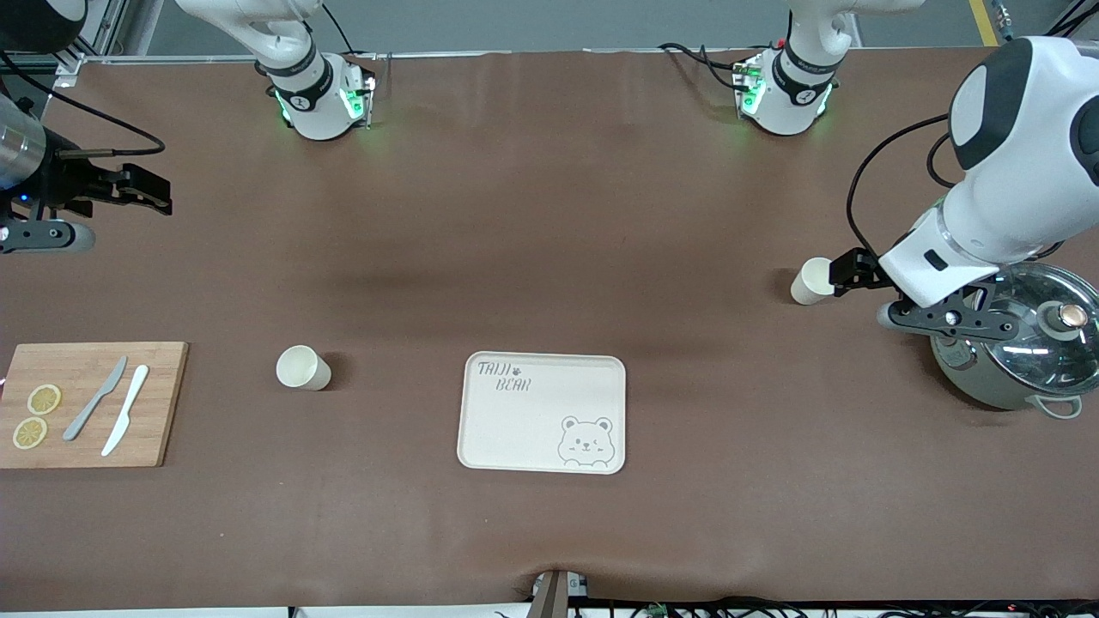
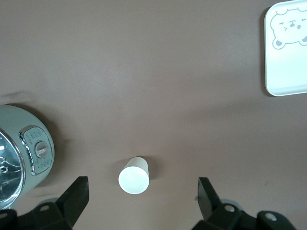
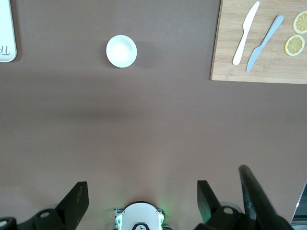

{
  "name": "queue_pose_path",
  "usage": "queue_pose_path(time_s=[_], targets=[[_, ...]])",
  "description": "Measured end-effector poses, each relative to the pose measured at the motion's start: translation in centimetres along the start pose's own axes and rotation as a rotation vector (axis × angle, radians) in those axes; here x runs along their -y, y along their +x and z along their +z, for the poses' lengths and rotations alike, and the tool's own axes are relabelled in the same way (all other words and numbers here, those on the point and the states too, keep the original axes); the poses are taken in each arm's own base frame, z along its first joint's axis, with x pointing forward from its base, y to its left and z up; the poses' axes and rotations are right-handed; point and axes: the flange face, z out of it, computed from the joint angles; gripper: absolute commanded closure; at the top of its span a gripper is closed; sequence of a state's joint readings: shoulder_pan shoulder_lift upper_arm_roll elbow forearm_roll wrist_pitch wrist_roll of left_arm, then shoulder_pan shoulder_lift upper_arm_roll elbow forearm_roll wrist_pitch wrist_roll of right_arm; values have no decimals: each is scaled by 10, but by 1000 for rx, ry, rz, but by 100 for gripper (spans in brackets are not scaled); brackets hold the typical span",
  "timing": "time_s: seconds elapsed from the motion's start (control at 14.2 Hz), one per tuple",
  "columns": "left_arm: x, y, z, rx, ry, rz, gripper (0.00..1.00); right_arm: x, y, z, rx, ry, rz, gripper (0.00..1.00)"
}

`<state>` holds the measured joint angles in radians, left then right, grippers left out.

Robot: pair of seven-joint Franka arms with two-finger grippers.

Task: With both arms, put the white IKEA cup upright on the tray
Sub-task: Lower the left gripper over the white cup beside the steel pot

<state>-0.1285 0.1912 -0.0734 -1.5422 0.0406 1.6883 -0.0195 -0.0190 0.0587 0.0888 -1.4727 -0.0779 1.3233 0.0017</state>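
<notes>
Two white cups stand open end up on the brown table. One cup is between the wooden board and the cream bear tray; it also shows in the right wrist view. The other cup stands toward the left arm's end. My left gripper hangs beside and above it, open and empty; in the left wrist view the cup sits between the spread fingers, and the tray's corner shows. My right gripper is open and empty over the table at the right arm's end.
A wooden cutting board with two knives and lemon slices lies at the right arm's end. A green pot with a glass lid stands under the left arm's wrist, beside the cup. The right arm's base shows between the right fingers.
</notes>
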Motion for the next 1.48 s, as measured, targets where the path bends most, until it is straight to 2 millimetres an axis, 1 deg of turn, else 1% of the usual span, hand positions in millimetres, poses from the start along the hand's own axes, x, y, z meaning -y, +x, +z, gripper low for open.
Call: queue_pose_path(time_s=[0.42, 0.63, 0.7, 0.85, 1.06, 1.2, 1.34, 1.48], targets=[[0, 1, -6, -17, 0, 0, 0, 0, 0, 0, 1, 0, -1, 0], [3, 3, -2, -23, -1, 1, 0, 0, 0, 0, 1, 0, -1, 0], [5, 4, 5, -27, -1, 18, 0, 0, 0, 0, 1, 0, -1, 0], [11, 5, 27, -42, 0, 39, 0, 0, 0, 0, 1, 0, -1, 0], [29, -1, 75, -69, 2, 70, 0, 0, 0, 0, 2, 0, -1, 0], [42, -11, 99, -71, 3, 90, 0, 0, 0, 1, 3, 0, -2, 0], [55, -19, 115, -69, 4, 104, 0, 0, 0, 1, 3, 0, -3, 0], [59, -26, 128, -74, 5, 107, 0, 0, 0, 1, 4, 0, -4, 0]])
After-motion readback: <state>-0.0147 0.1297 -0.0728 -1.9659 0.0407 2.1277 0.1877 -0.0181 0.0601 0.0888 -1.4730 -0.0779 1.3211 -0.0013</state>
